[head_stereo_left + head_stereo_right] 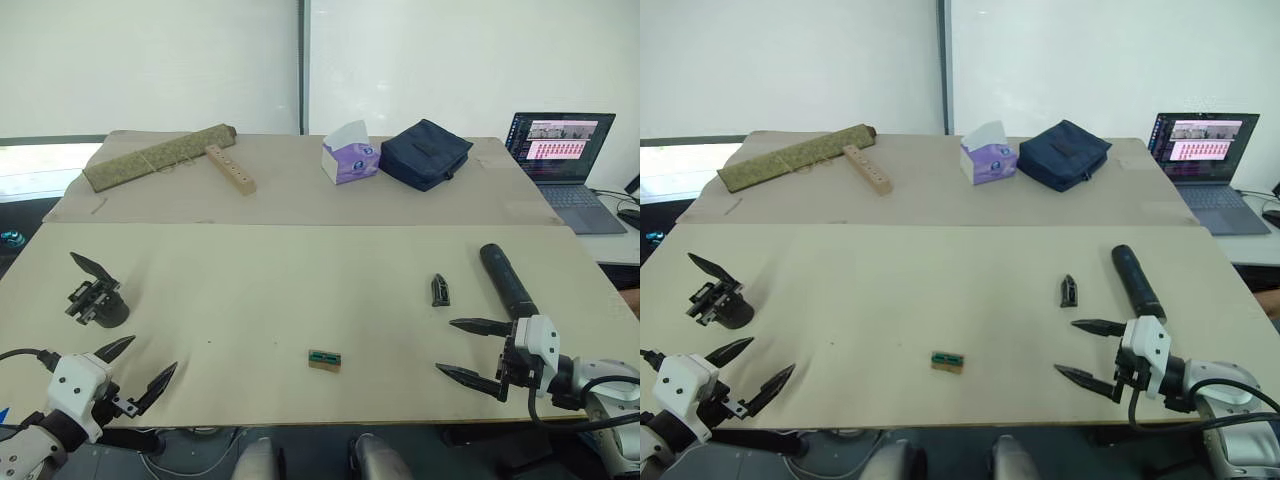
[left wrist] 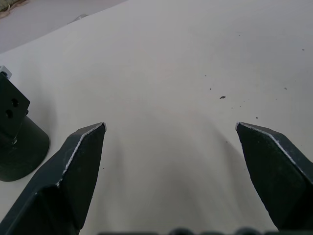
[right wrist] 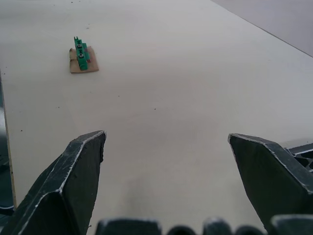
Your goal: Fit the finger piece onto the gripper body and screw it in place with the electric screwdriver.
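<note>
The gripper body (image 1: 95, 297) stands at the table's left side, round base down, with one pointed black finger sticking up. My left gripper (image 1: 150, 357) hovers open just in front of it, near the front edge; in the left wrist view the base (image 2: 17, 144) sits beside one finger. The finger piece (image 1: 440, 290) lies alone on the right half of the table. The electric screwdriver (image 1: 506, 281) lies flat just right of it, rounded end pointing away. My right gripper (image 1: 446, 346) is open and empty, a short way in front of both.
A small green-and-tan block (image 1: 324, 360) lies near the front edge, centre. On the rear table are a rolled mat (image 1: 160, 157), a wooden strip with holes (image 1: 231, 168), a tissue box (image 1: 350, 155) and a navy pouch (image 1: 427, 153); an open laptop (image 1: 562, 150) is on a separate table to the right.
</note>
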